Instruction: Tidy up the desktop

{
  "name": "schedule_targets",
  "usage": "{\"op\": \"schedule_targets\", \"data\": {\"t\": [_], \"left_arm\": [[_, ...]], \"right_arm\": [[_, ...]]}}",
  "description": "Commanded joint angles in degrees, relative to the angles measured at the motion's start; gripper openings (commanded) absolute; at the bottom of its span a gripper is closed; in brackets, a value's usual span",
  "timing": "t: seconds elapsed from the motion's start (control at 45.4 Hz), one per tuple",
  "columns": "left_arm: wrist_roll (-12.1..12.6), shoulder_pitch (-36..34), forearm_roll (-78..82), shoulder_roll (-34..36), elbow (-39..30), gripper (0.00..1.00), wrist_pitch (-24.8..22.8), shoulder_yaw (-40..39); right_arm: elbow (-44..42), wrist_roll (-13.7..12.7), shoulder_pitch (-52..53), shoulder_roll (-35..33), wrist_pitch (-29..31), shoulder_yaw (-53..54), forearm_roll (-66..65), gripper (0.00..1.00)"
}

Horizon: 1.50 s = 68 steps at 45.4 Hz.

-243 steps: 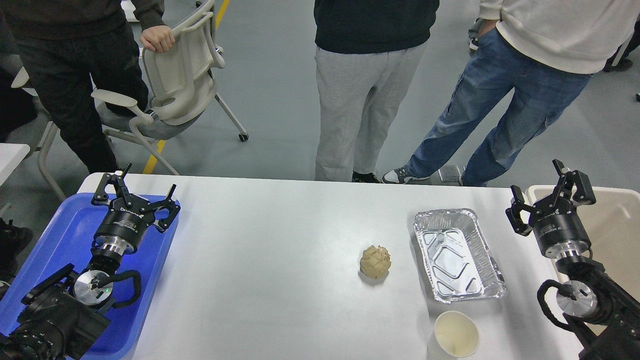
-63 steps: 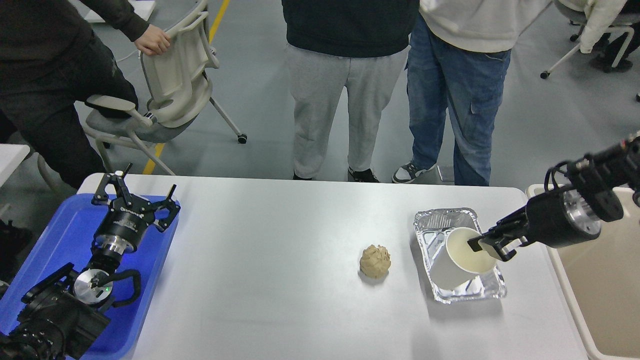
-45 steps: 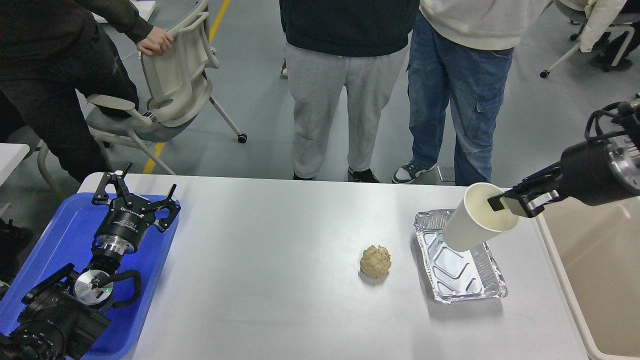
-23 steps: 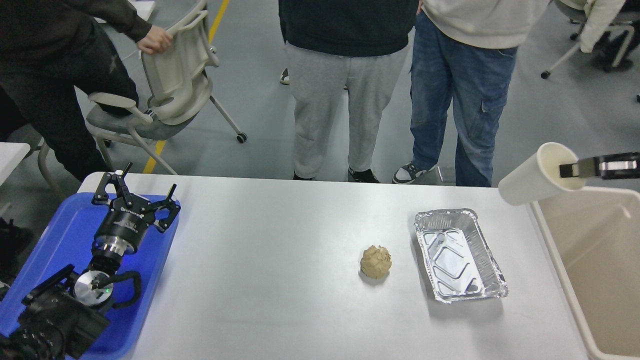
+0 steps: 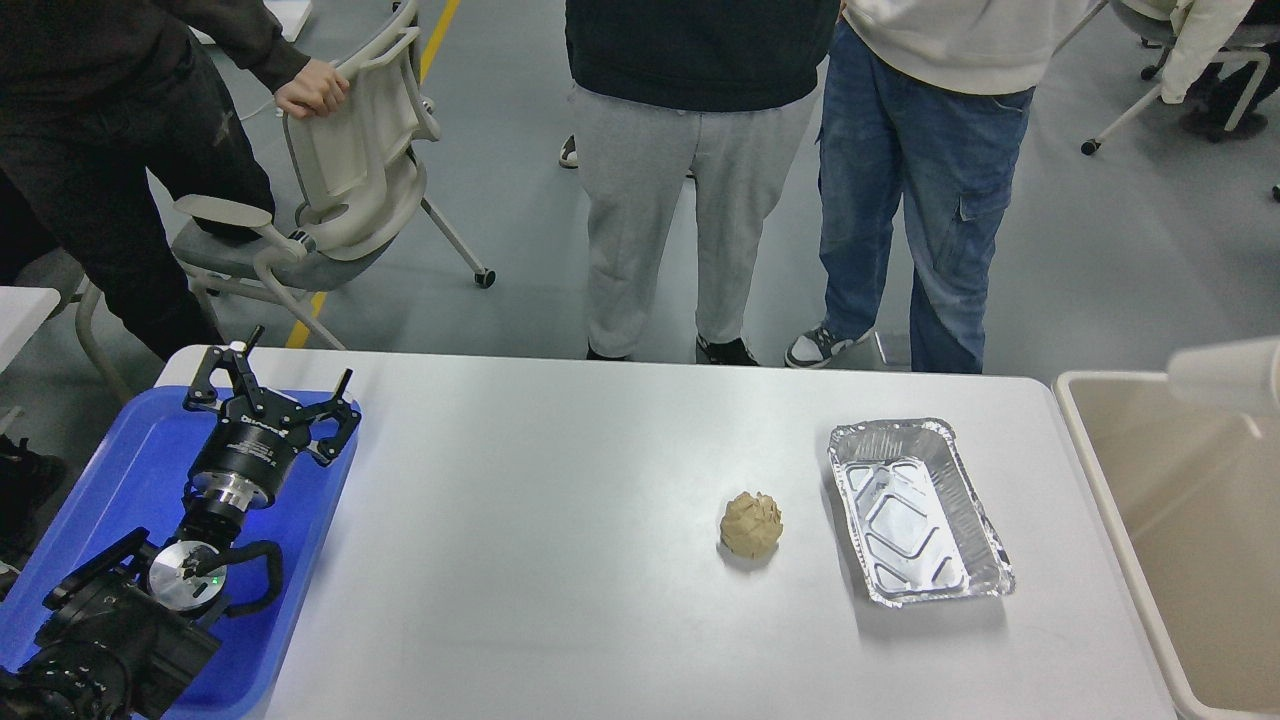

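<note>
The white desktop (image 5: 560, 560) holds a crumpled tan paper ball (image 5: 751, 524) near the middle and an empty foil tray (image 5: 918, 512) to its right. A white paper cup (image 5: 1225, 375) lies on its side in the air at the right edge, above the beige bin (image 5: 1190, 540). My right gripper is out of view past the right edge. My left gripper (image 5: 268, 385) is open and empty, pointing up over the blue tray (image 5: 110, 470) at the left.
Three people stand close behind the far table edge. A beige office chair (image 5: 340, 170) stands at the back left, with one person's hand on its back.
</note>
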Motion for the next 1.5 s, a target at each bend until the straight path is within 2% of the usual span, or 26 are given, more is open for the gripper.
{"op": "schedule_targets", "data": {"t": [0.0,0.132,0.242,0.485,0.86,0.882,0.926,0.948,0.97,1.322,1.477], "left_arm": [[0.0,-0.07,0.0,0.0,0.0,1.0,0.0,0.0],[0.0,-0.07,0.0,0.0,0.0,1.0,0.0,0.0],[0.0,-0.07,0.0,0.0,0.0,1.0,0.0,0.0],[0.0,0.02,0.0,0.0,0.0,1.0,0.0,0.0],[0.0,-0.07,0.0,0.0,0.0,1.0,0.0,0.0],[0.0,-0.07,0.0,0.0,0.0,1.0,0.0,0.0],[0.0,-0.07,0.0,0.0,0.0,1.0,0.0,0.0],[0.0,-0.07,0.0,0.0,0.0,1.0,0.0,0.0],[0.0,-0.07,0.0,0.0,0.0,1.0,0.0,0.0],[-0.09,0.02,-0.09,0.0,0.0,1.0,0.0,0.0],[-0.09,-0.07,-0.09,0.0,0.0,1.0,0.0,0.0]], "right_arm": [[-19.83,-1.86,-18.07,12.64,-4.38,5.01,20.35,0.0],[-34.15,-7.57,-22.99,22.22,-4.55,9.14,21.67,0.0],[-42.69,-10.21,-25.46,28.2,-4.2,13.1,20.79,0.0],[-44.2,-11.53,-25.55,31.82,-6.57,14.16,20.53,0.0],[-44.28,-11.45,-25.29,32.52,-6.93,14.25,20.61,0.0],[-44.37,-11.45,-25.03,32.43,-7.01,14.34,20.7,0.13],[-44.55,-11.45,-24.85,32.43,-7.19,14.69,20.97,0.71],[-44.72,-11.36,-24.85,32.43,-7.36,15.12,20.97,0.95],[-44.98,-11.36,-24.85,32.43,-7.37,15.74,20.97,0.99],[-45.69,-11.01,-24.67,32.08,-7.1,18.73,20.97,1.0],[-45.25,-10.92,-22.21,32.25,-6.67,26.89,21.32,1.0]]}}
